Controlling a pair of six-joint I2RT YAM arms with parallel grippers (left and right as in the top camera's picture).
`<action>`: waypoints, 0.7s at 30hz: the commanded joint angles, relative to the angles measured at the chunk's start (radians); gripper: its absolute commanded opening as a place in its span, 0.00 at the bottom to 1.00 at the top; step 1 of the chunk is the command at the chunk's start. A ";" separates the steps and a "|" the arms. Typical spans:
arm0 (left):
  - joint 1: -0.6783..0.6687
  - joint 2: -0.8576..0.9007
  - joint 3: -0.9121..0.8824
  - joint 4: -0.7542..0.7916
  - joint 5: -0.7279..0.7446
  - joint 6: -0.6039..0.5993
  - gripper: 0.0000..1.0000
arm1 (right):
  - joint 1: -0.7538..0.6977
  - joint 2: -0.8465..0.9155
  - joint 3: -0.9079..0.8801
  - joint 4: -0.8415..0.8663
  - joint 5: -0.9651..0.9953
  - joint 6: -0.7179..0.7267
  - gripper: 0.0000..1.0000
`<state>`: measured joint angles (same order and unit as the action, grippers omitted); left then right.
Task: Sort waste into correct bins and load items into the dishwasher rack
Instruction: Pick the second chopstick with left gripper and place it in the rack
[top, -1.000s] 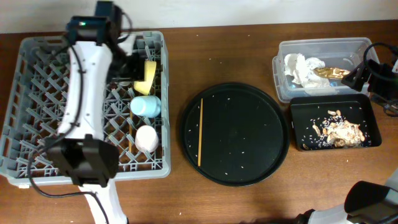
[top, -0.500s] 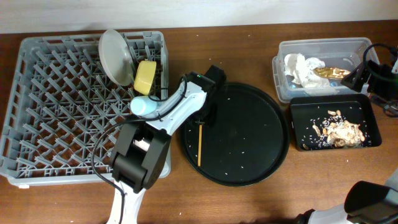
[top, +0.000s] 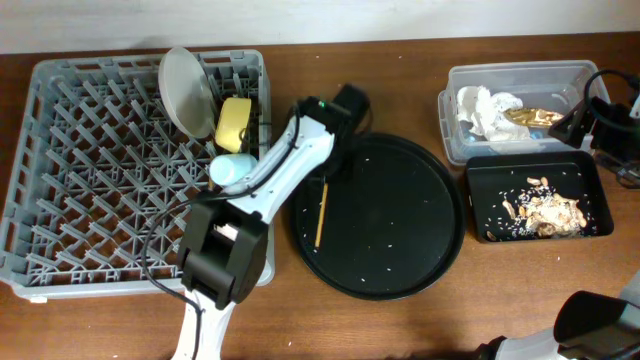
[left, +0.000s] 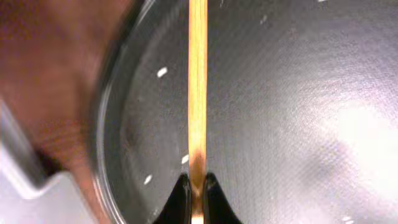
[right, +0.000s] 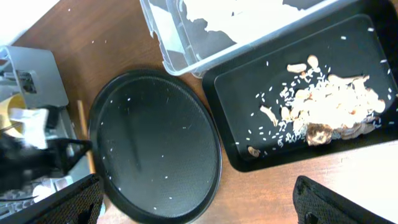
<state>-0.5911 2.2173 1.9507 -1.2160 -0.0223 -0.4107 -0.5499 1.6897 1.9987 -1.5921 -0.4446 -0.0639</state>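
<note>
**Chopstick pinched above the round tray**

Overhead: my left tool (top: 328, 176) reaches over the left rim of the round tray (top: 400, 220) and meets the upper end of the chopstick (top: 319, 215). The chopstick is held above the tray's left part, running roughly top to bottom. Left of the tray sits the rack (top: 100, 180). A plate (top: 185, 90) stands on edge in the rack's corner nearest the tray's top, with the yellow bowl (top: 233, 122) and the blue cup (top: 228, 170) just below it. Right of the tray, the tub (top: 455, 110) holds tissue (top: 485, 110) and foil (top: 530, 116). The black bin (top: 480, 200) below the tub holds scraps (top: 545, 210).

Left wrist: my left tool (left: 198, 196) is clamped on the chopstick (left: 198, 93), one dark fingertip (left: 180, 198) on each side of it. The chopstick runs straight away from me over the round tray (left: 298, 124), which is flecked with white grains. The bench (left: 50, 93) shows beyond the tray's left rim.

Right wrist: my right tool (right: 196, 183) hangs high to the right of the round tray (right: 155, 143), its fingers (right: 74, 202) spread wide apart and gripping nothing. The chopstick (right: 86, 137) is held up at the tray's left edge. Right of the tray the black bin (right: 217, 112) carries the scraps (right: 323, 106), and the tub (right: 168, 43) lies beyond it.
</note>
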 joint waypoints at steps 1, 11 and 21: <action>0.089 -0.014 0.394 -0.268 -0.082 0.077 0.01 | 0.006 0.004 0.002 -0.001 0.009 -0.010 0.98; 0.526 -0.281 0.015 -0.267 -0.091 0.249 0.01 | 0.006 0.004 0.002 -0.006 0.012 -0.010 0.98; 0.543 -0.282 -0.347 0.075 -0.136 0.298 0.48 | 0.006 0.004 0.002 -0.005 0.013 -0.010 0.98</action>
<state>-0.0536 1.9526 1.6089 -1.1431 -0.1421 -0.1230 -0.5495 1.6897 1.9987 -1.5970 -0.4416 -0.0643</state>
